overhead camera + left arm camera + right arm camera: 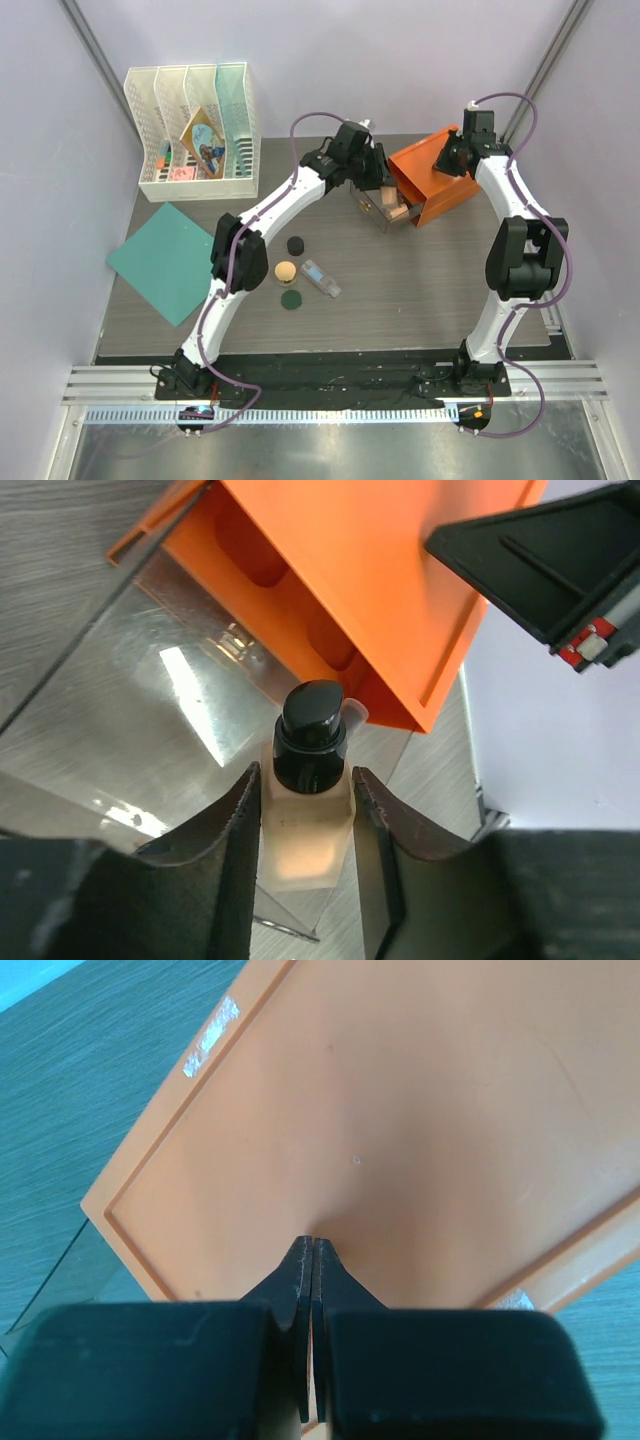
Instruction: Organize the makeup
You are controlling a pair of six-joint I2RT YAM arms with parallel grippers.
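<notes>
Peach bottle [305, 845] with black cap [310, 735] sits upright between the fingers of the left gripper [305, 780]. The pads are letting go of the flat sides of its body just below the cap. It hangs over the clear drawer [150, 710], which is pulled out of the orange box [350, 580], at about 1 o'clock from table centre in the top view. Judging by looks, it's rigid glass or hard plastic, smooth-sided and a bit top-heavy with that cap. A body grip below the shoulder is right; the cap is rounded and would slip. Probably breakable, so set it down rather than drop it. The drawer wall is thin, clear and hard to read, so clipping it is a risk. Right gripper [312, 1260] has its fingers pressed together with nothing between them, tips on the box top, apparently steadying it. It shows at 2 o'clock in the left wrist view. The other makeup lies loose at 7–9 o'clock of table centre: black jar [295, 244], tan compact [286, 270], green disc [291, 299], clear tube [320, 278]. File rack [195, 130] is in the 10 o'clock corner, teal sheet [165, 260] at 9 o'clock. Hidden: the bottle's base and whether it touches the drawer floor. From above the arm covers most of the drawer, so its contents are unclear. I can't find an orange stick.
</notes>
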